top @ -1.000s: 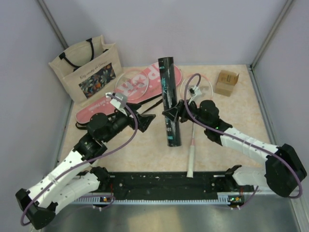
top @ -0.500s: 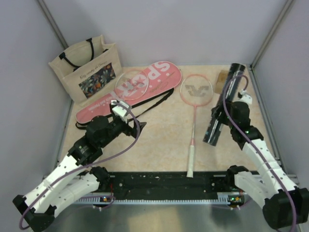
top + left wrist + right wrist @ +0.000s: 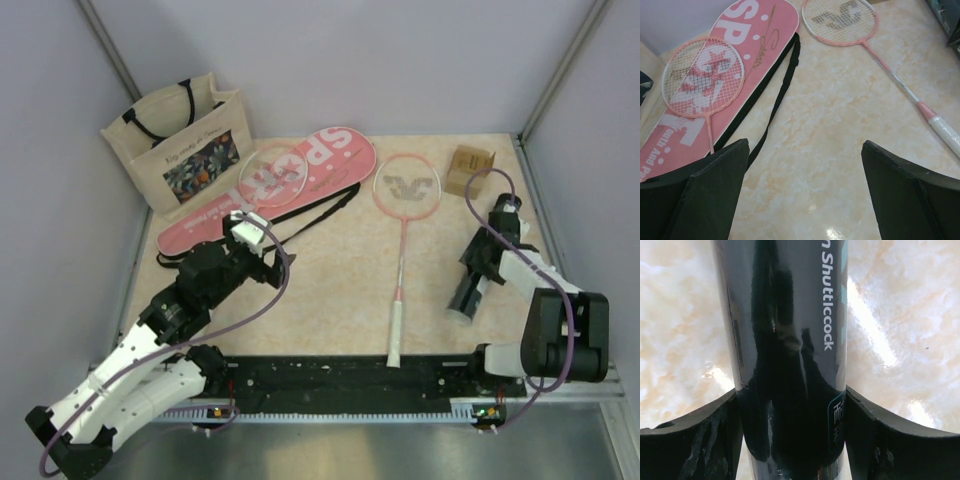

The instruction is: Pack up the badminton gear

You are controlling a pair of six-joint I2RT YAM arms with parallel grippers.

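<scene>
My right gripper (image 3: 484, 262) is shut on the dark cylindrical tube (image 3: 469, 292), held near the table's right edge; in the right wrist view the tube (image 3: 785, 340) fills the gap between both fingers. My left gripper (image 3: 268, 262) is open and empty above bare table, its fingers (image 3: 705, 195) wide apart. One pink racket (image 3: 402, 215) lies in the middle, handle toward me; it also shows in the left wrist view (image 3: 840, 20). The other racket (image 3: 272, 176) lies on the pink "SPORT" cover (image 3: 300, 170) with its black strap (image 3: 775, 95). No shuttlecocks are in view.
A beige floral tote bag (image 3: 185, 145) stands at the back left. A small brown cardboard box (image 3: 469, 170) sits at the back right. Grey walls close in the table on three sides.
My right arm has swung the tube from the table's middle to the far right and lowered it. My left gripper has drawn back toward the near left.
</scene>
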